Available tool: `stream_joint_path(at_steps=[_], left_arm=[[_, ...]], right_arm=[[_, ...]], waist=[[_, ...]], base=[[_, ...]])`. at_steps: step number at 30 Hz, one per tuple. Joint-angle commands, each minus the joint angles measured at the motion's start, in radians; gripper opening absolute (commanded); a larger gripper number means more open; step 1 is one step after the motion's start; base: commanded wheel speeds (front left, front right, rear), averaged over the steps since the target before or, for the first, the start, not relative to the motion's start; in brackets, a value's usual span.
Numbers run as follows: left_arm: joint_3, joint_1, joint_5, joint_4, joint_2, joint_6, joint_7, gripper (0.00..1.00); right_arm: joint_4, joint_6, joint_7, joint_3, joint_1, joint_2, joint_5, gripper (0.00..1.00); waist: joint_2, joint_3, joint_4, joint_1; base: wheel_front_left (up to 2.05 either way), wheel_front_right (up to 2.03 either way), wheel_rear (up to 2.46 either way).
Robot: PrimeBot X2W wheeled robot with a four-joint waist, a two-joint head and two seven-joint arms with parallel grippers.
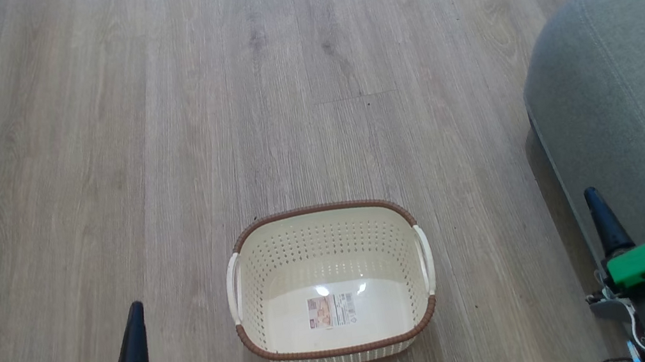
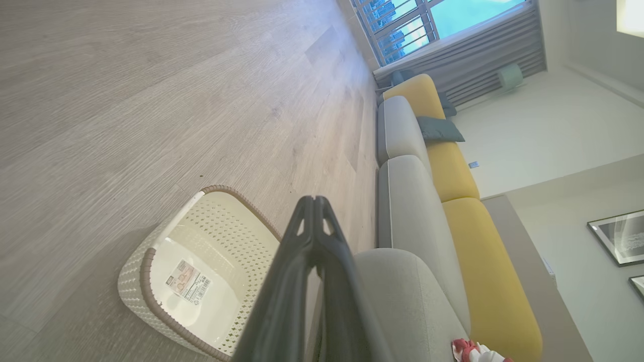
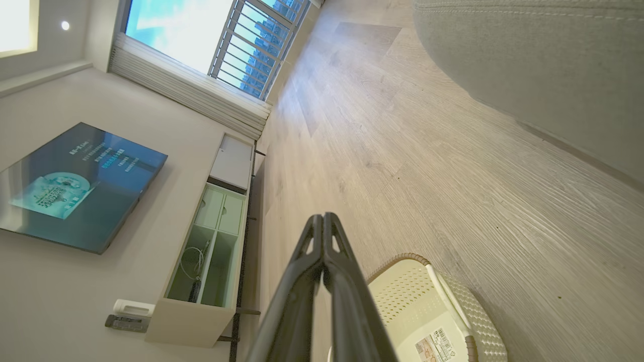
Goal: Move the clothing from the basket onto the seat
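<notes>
Jaws of left gripper point(image 1: 135, 311) and right gripper point(image 1: 591, 196) pressed together, empty; basket point(image 1: 320, 209) on floor point(image 1: 281, 84) between, seat point(image 1: 632, 93) beside right gripper.

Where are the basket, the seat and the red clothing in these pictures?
basket point(image 1: 320, 209), head view, on the far stretch of its brown rim.
seat point(image 1: 626, 94), head view, on top of its rounded corner.
clothing point(image 2: 463, 346), left wrist view, on the red fabric near the bottom edge.

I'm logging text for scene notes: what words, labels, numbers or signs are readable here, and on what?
No text can be quoted.
Paper label on the basket floor: print and a barcode, too small to read.
Television screen: pale lines of text, too blurred to read.
</notes>
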Motion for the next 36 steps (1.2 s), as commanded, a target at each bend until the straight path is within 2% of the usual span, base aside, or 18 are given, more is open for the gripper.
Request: stream_joint_path(at_steps=[1,36], left_arm=[[0.028,-0.056,-0.032,-0.040,0.009,-0.001,0.007,0.00],[0.055,-0.066,-0.438,-0.098,0.012,-0.001,0.110,0.00]], right_arm=[[-0.044,0.000,0.009,0.008,-0.015,0.000,0.033,0.00],[-0.130,0.000,0.111,-0.008,-0.004,0.005,0.432,0.00]], waist=[[0.0000,0.000,-0.001,0.0000],[0.0000,-0.007,-0.020,0.0000]], base=[[0.00,0.00,0.00],[0.00,0.00,0.00]])
